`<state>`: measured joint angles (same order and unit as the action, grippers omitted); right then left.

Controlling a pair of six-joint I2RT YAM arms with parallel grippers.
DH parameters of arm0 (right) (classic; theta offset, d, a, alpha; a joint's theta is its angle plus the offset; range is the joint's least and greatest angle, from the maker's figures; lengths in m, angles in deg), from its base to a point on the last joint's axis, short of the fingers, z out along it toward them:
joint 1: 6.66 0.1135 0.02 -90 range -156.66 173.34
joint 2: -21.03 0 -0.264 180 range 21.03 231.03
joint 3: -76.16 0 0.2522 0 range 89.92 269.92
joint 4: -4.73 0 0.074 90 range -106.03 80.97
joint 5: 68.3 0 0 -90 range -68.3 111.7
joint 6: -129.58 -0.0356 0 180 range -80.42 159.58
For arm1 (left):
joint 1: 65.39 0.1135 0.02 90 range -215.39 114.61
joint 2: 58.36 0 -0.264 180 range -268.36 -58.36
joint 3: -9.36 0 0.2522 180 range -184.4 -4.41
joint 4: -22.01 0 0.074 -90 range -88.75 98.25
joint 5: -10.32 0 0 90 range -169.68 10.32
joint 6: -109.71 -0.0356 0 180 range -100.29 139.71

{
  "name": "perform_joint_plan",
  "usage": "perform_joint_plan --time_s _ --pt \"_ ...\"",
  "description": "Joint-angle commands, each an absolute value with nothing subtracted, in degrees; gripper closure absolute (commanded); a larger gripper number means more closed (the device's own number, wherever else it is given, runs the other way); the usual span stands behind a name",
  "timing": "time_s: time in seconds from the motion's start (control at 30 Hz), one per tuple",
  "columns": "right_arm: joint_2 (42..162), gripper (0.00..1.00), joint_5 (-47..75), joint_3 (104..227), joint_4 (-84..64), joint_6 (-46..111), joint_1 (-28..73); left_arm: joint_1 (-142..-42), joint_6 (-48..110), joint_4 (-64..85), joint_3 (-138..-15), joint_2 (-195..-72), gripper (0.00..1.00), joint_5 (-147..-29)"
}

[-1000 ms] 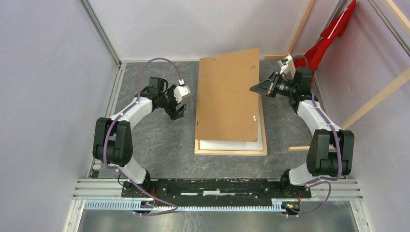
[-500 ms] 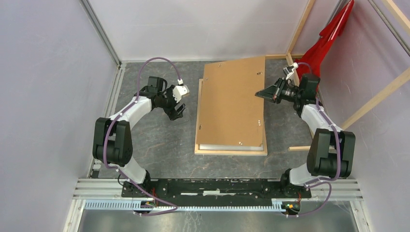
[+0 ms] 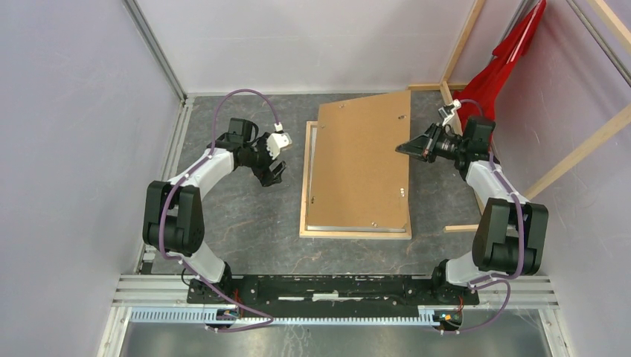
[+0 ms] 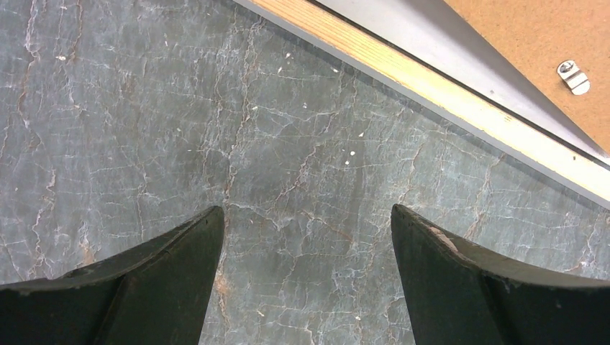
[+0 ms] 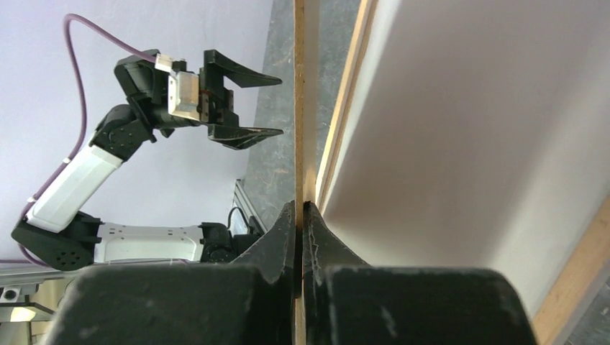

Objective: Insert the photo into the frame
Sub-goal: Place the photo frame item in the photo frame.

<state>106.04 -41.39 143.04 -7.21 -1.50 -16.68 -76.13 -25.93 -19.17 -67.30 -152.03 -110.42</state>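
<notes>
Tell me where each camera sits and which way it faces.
Top external: above, behind the bases, looking down on table, frame, backing board; left arm, right arm show.
Left wrist: faces down at table and frame edge; open left claw shows.
Right wrist: looks along backing board's edge, pinched in its shut right claw.
Shared: backing board, in all three.

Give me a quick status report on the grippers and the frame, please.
Left gripper open, hovering over grey table. Right gripper shut on edge of stiff brown backing board. Large rectangular wooden frame lies beneath, board skewed across it.

The backing board [image 3: 364, 160] covers the frame [image 3: 356, 234]; table [image 3: 245, 216] leftward lies free.
</notes>
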Motion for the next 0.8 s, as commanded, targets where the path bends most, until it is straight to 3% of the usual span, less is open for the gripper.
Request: perform_joint_plan --time_s 0.0,0.77 --pt "106.22 1.00 -42.81 144.98 -11.67 3.10 -17.20 -76.47 -24.75 -19.59 -68.91 -150.97 0.09 -112.16" --pt "113.90 1.00 -39.95 145.16 -12.49 4.19 -14.87 -77.34 -23.28 -14.95 -66.46 -152.33 0.09 -110.73"
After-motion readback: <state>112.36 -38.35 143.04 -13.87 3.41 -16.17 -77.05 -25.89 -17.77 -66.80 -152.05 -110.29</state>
